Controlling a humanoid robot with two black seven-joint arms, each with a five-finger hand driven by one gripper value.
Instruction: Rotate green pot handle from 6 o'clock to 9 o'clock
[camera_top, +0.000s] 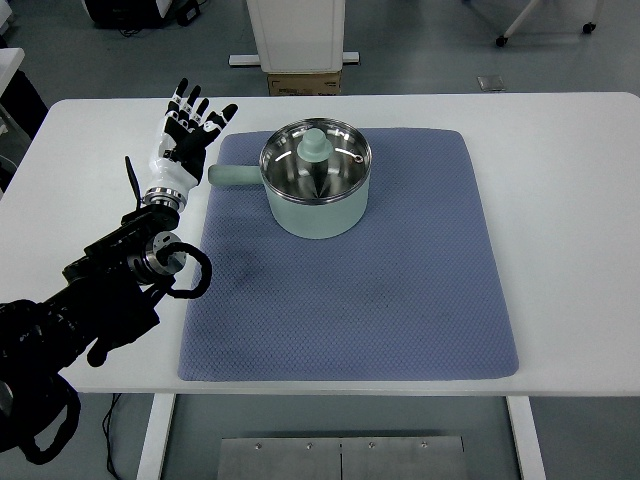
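Pot (316, 195) on blue mat (400, 300), upper centre of counter (570, 220); handle (232, 176) pointing toward left edge, roughly 9 o'clock, so rotation looks done. Left hand (188, 128) just beside handle tip, fingers spread, holding nothing, apparently clear of it.

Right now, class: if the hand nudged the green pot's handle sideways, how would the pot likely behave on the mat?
The green pot would probably pivot rather than tip: it looks squat and sits flat. The textured blue mat likely grips its base, so expect drag, not gliding. The glass lid seems to rest loose, so a sharp push might rattle it. The left hand is open beside the handle.
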